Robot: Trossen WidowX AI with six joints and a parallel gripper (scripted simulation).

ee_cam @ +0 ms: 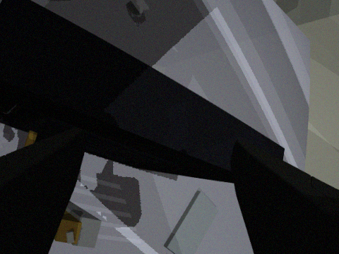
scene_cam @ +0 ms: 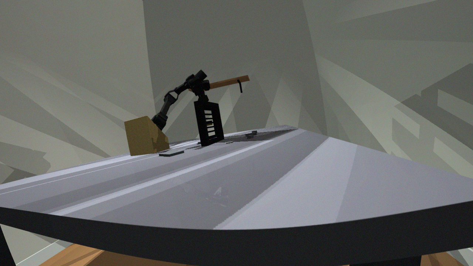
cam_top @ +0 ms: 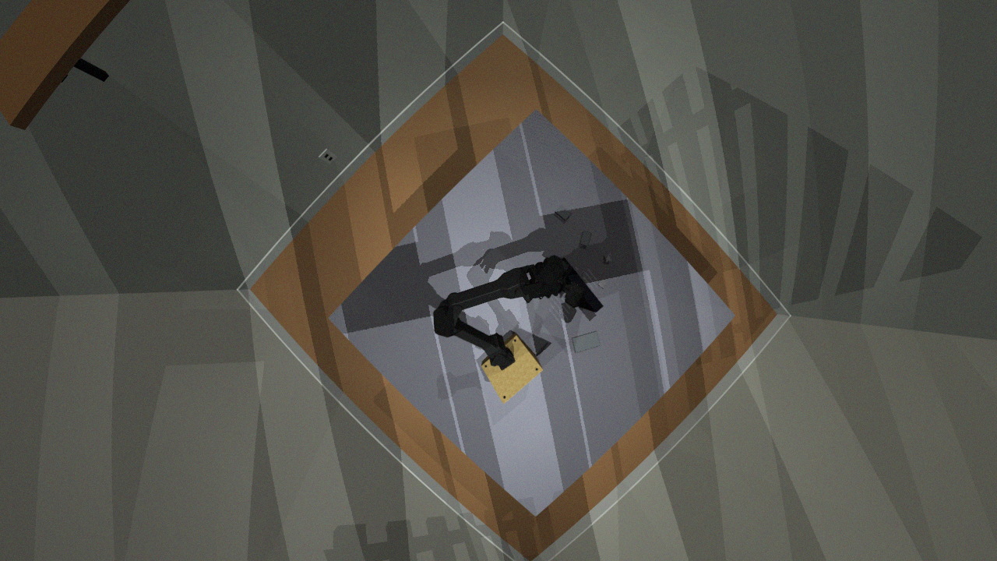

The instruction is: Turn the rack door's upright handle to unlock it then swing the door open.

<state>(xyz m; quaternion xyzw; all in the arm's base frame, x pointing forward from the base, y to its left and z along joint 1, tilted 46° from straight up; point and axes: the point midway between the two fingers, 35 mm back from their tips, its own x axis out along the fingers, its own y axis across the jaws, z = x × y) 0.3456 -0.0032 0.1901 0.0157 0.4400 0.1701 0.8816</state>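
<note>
The black slatted rack (cam_top: 592,300) (scene_cam: 198,123) (ee_cam: 176,113) with the door stands upright on the table (cam_top: 627,397) (scene_cam: 281,185) (ee_cam: 247,46), its taller axis vertical and its top edge slanting from upper left to lower right from above, though the handle and its turn cannot be made out. Over that top edge the gripper (cam_top: 572,301) (scene_cam: 202,98) (ee_cam: 159,146) is partly open, holding nothing; it should straddle the handle squarely, clear of the frame, and squeeze before twisting.

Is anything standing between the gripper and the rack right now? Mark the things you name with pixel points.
Nothing visible separates the gripper (cam_top: 572,298) (scene_cam: 202,98) (ee_cam: 159,146) from the black rack (cam_top: 591,298) (scene_cam: 218,122) (ee_cam: 198,116); its upper part crosses right in front of the open jaws. I can't make out the upright handle, so its approach stays unconfirmed.
</note>
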